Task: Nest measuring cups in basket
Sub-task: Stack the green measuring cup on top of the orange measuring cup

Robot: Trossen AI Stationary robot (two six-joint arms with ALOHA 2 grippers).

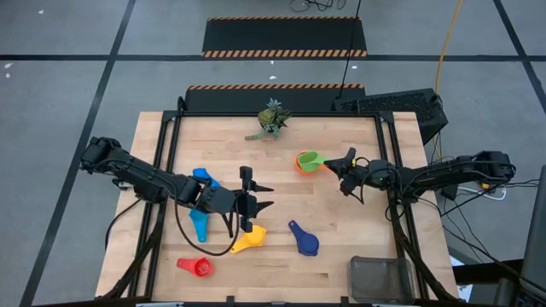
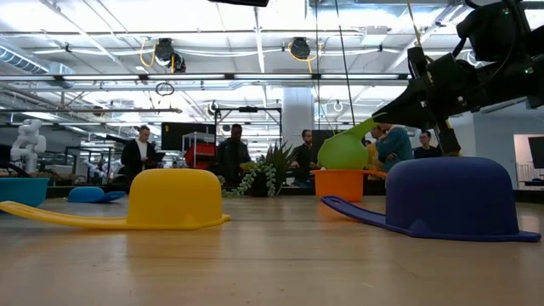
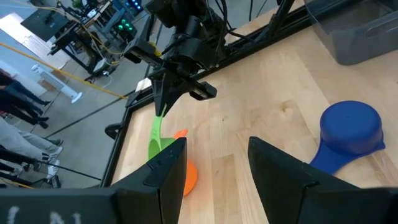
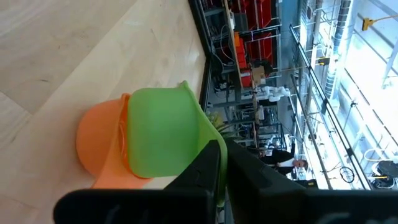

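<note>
Two arms are working over the pale wooden table [image 1: 341, 247]. The right gripper [image 1: 348, 159] is reaching in from the right, its jaws pinched shut on the flat handle of the green cup [image 1: 310, 159]. That cup is hanging tilted over the orange cup [image 1: 301, 162], its round bowl resting in or just above the orange one's bowl, and its handle is running rightward into the fingers. Seen from table height, the green bowl [image 2: 343, 150] is sitting above the orange rim [image 2: 339, 184], tipped with its handle slanting up to the gripper.

The left gripper [image 1: 261, 195] is hovering near the middle of the table with its jaws partly apart and nothing between them, pointing right. Just beside it on the near side the yellow cup [image 1: 250, 240] is lying bowl-down, handle pointing near-left. The dark blue cup [image 1: 304, 240] is lying upside down too, handle pointing far-left. Two light blue cups [image 1: 201, 223] are lying partly under the left arm, and the red cup [image 1: 197, 267] is sitting open side up near the front left, handle pointing left. All look like smooth plastic.

The grey see-through basket [image 1: 381, 278] is sitting at the near right corner, well apart from the cups. A small green plant [image 1: 271, 118] is lying at the far edge.
</note>
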